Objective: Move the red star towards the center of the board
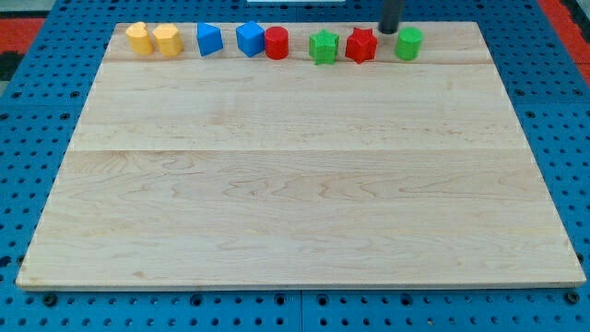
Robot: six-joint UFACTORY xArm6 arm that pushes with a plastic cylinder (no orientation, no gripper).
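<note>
The rod came down from the view's top edge, upright and dark, with only its lower stretch in sight. My tip (390, 31) rested near the far edge of the wooden board (295, 184), just above the gap between the red star (360, 44) and the green cylinder (409, 42). There were no jaws to speak of, released or clenched: the arm ended in a plain rod and held nothing.

The red star sat in the row of blocks along the board's top edge, just below and to the view's left of my tip, very close to it; whether the two touched could not be told. The green star (324, 46) stood just beside the red star on the view's left, and the green cylinder stood near it on the view's right.

Further toward the view's left, a red cylinder (277, 42) touched a blue block (250, 39), then a second blue block (209, 39) stood apart. Two yellow blocks (153, 39) sat side by side, touching, at the row's left end.

The red star lay well apart from the middle of the board, which rested on a blue pegboard (37, 138).
</note>
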